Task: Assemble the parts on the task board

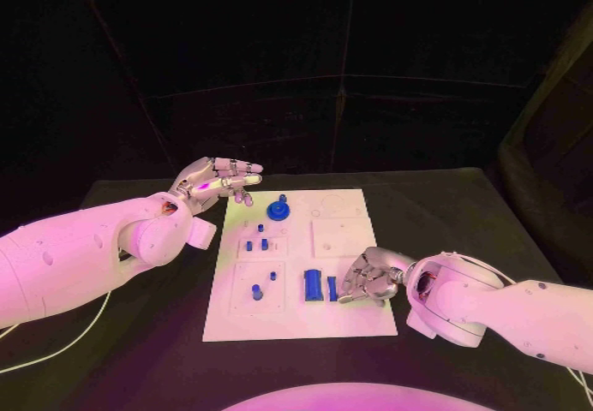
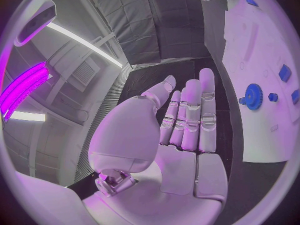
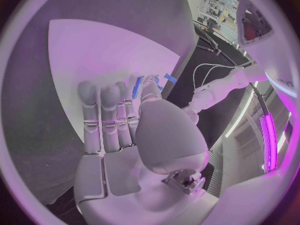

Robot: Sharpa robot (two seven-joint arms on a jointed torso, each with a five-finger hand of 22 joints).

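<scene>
The white task board point(image 1: 346, 321) lies mid-table. A blue gear point(image 1: 280, 208) point(image 2: 253, 96) stands near its far edge, with small blue pegs point(image 1: 256, 245) point(image 2: 273, 97) nearer. Two upright blue blocks point(image 1: 313, 285) point(image 1: 332, 288) sit side by side near the front. My right hand point(image 1: 368, 278) point(image 3: 125, 120) hovers above the board's front right; a blue block point(image 3: 137, 87) shows between its fingers and thumb, but whether it is pinched is unclear. My left hand point(image 1: 220, 181) point(image 2: 184, 120) hovers above the board's far left corner, fingers spread and holding nothing.
Two more small blue pegs point(image 1: 272, 276) point(image 1: 256, 292) stand in the board's front-left panel. Bare recessed panels point(image 1: 340, 235) fill the far part of the board's right half. Black tabletop point(image 1: 458, 205) surrounds the board, and a white cable point(image 1: 56, 342) trails at the left.
</scene>
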